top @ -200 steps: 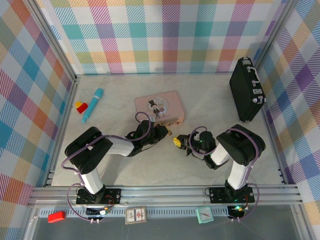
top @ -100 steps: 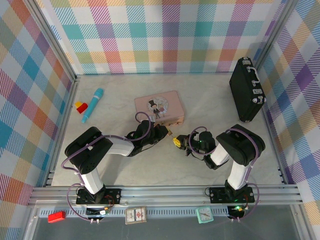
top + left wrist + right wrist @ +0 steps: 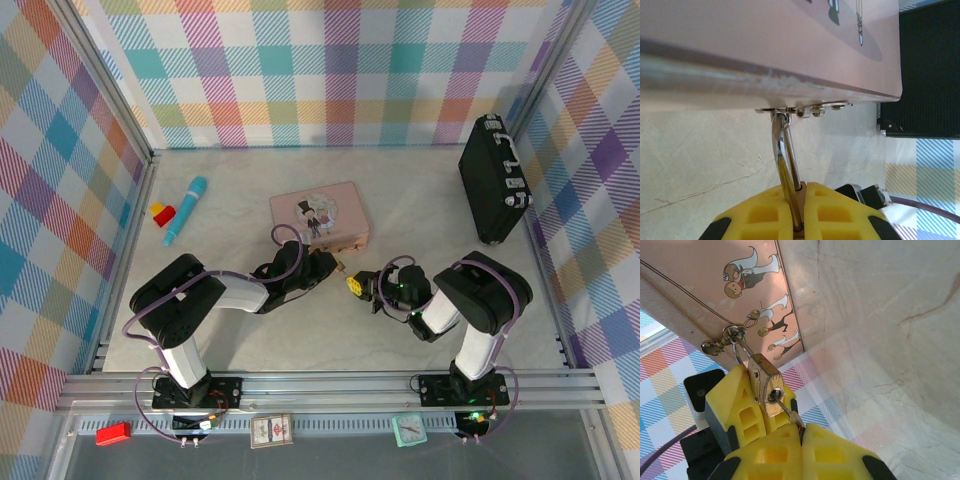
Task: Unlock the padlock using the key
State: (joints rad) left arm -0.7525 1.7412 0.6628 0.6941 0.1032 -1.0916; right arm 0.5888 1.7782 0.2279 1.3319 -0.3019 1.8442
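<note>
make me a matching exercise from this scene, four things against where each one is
Things:
1. small brass padlock
2. thin silvery key
3. black hard case
4. teal marker pen

Places:
A. lying at the far left
B. stuck in the padlock's keyhole
C. hooked onto the pink illustrated tin box
D. at the far right

Pairs: 1-C, 2-B, 3-D, 4-A

The right gripper point(image 3: 801, 430) pinches the key point(image 3: 788, 410); key enters padlock point(image 3: 765, 381).
</note>
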